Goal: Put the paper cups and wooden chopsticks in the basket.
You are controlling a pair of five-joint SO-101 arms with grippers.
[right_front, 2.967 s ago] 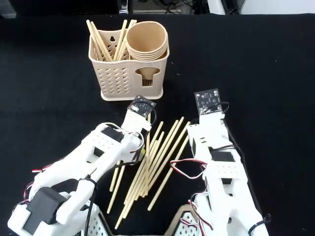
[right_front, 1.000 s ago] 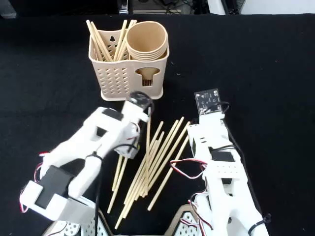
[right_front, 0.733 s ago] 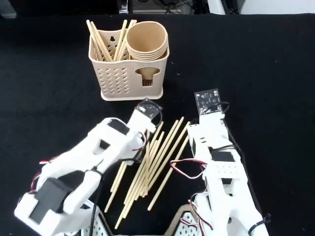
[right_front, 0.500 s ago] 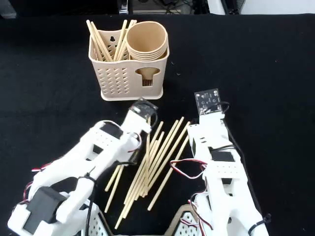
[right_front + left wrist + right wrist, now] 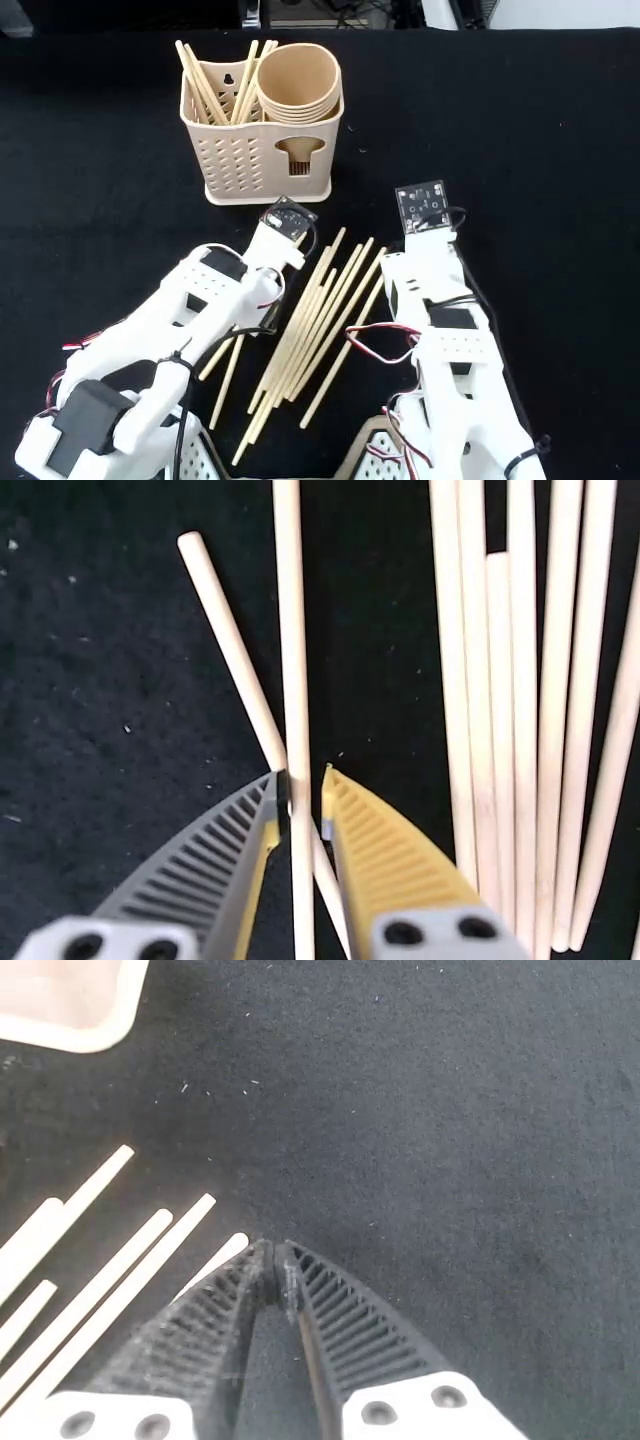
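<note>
Wooden chopstick is between the left gripper's part-open fingers where it is crossed by a second chopstick, so both may be lifted and one dropped.

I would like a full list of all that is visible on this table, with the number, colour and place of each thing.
Beige perforated plastic basket: one, at the far side of the black cloth table.
Tan paper cups: one nested stack, count unclear, in the basket's right compartment.
Upright wooden chopsticks: several, pale, leaning in the left compartment.
Loose wooden chopsticks: roughly a dozen, pale, lying on the cloth between the arms.
Left gripper: one, grey and yellow fingers part open around a single chopstick.
Right gripper: one, dark fingers shut, empty, beside chopstick ends.
</note>
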